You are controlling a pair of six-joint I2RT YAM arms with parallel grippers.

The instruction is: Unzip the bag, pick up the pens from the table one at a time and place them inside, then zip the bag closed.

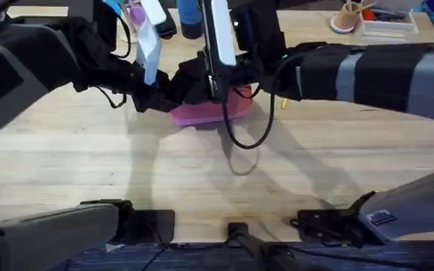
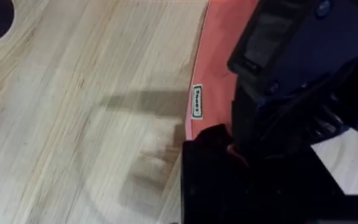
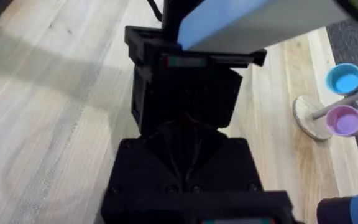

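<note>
The pink bag [image 1: 202, 114] lies flat on the table [image 1: 126, 173], at the far middle, with both arms meeting over it. My left gripper [image 1: 161, 98] is at the bag's left end. In the left wrist view it [image 2: 222, 149] is shut on the bag [image 2: 216, 56] near the small label [image 2: 197, 101]. My right gripper [image 1: 215, 92] hangs over the bag's top edge, close against the left one, its tips hidden. A sliver of a yellow pen [image 1: 282, 101] peeks out beside the right arm.
A stand with blue and pink cups [image 3: 344, 99] is behind the bag. A thick blue cylinder [image 1: 189, 19] stands at the far edge. A holder [image 1: 345, 19] and a white tray [image 1: 386, 24] sit at the back right. Bare wood stretches from the bag to the near edge.
</note>
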